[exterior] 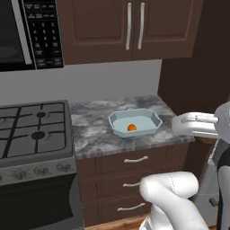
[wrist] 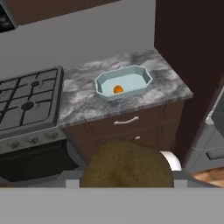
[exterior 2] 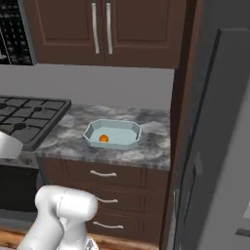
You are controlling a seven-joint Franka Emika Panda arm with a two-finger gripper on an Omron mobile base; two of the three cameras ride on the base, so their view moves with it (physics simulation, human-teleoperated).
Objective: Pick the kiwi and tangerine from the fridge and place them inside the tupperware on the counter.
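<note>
Carrying the kiwi (wrist: 127, 164), large and brown at the near edge of the hand view, pinched between the fingers of the gripper (wrist: 127, 181), jaws closed onto the fruit and showing at its left and right. Hanging out in front of the cabinet drawers (wrist: 127, 120), short of the counter's near edge, at the right side of the left base view, where a sliver of brown shows under the white hand (exterior: 197, 125). Key relation judged from here: tupperware (wrist: 142, 78) lying straight ahead and farther off, beyond the drawer fronts, slightly below the line of sight, its long axis running left to right along the counter (wrist: 78, 103). Already holding the tangerine (wrist: 117, 89), sitting left of centre on the tray floor, so free floor remaining on the right half for the kiwi. Probably calling for a forward reach over the near rim, then a descent into the right half before letting go; a release too early risking a drop onto the counter edge or the floor. Left of the tray, the gas stove (wrist: 26, 100) with its dark grates; right of it, a dark brown panel and then the grey fridge (exterior 2: 219, 146), well apart from the tray. Farther back, the grey wall and the upper cabinets (exterior: 130, 27).
</note>
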